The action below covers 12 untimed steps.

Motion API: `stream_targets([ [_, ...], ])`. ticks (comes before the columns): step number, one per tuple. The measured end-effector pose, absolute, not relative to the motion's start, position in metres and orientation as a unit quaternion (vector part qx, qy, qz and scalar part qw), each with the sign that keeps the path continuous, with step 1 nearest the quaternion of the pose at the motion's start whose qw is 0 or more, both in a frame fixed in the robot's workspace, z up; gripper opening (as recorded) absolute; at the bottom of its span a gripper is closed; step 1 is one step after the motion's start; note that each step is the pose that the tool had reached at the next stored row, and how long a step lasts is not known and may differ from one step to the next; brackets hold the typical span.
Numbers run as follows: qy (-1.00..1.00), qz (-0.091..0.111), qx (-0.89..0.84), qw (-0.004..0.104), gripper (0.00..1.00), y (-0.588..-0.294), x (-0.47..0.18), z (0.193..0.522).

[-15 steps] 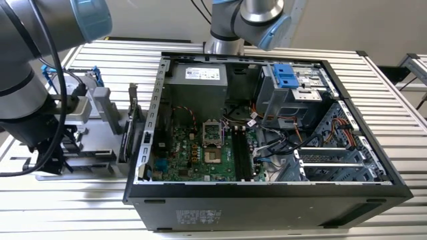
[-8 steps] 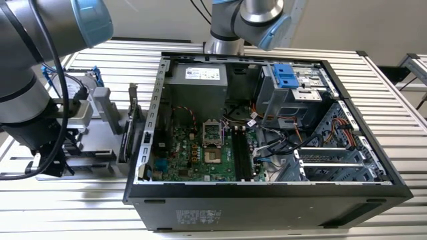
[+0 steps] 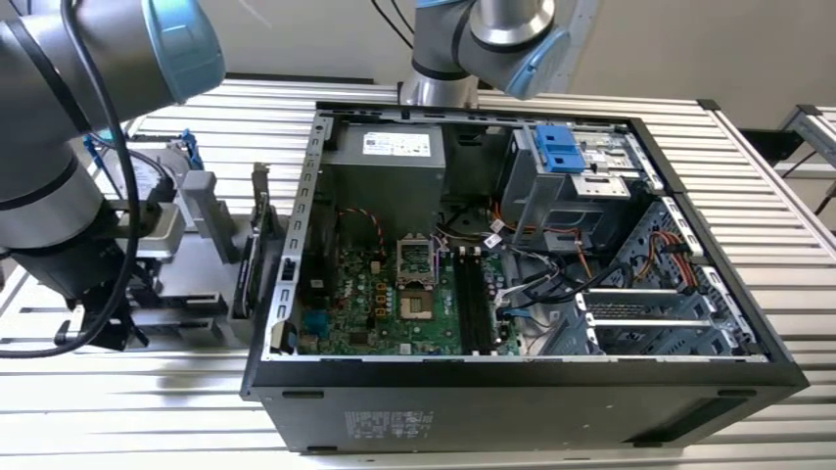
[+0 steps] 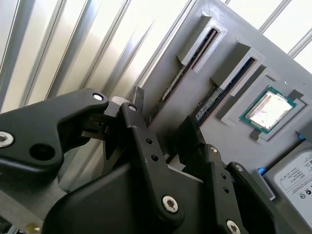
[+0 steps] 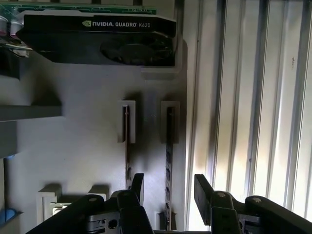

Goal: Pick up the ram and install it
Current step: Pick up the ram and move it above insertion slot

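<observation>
The ram (image 5: 169, 141) stands on edge in a slot of the grey holder (image 5: 87, 146) on the worktop (image 5: 253, 97), leaving its upper edge free to grasp; the jaws are spread, straddling it, gripping nothing.
</observation>
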<state>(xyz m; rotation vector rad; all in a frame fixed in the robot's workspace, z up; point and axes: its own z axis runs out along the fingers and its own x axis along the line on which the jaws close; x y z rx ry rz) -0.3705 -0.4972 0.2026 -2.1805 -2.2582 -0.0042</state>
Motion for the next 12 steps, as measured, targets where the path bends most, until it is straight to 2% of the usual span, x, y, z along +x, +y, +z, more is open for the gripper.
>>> stream_targets([
  [12,-0.719,-0.001,-0.695,0.001,1.0,-0.4986,-0.3705,0.1925],
])
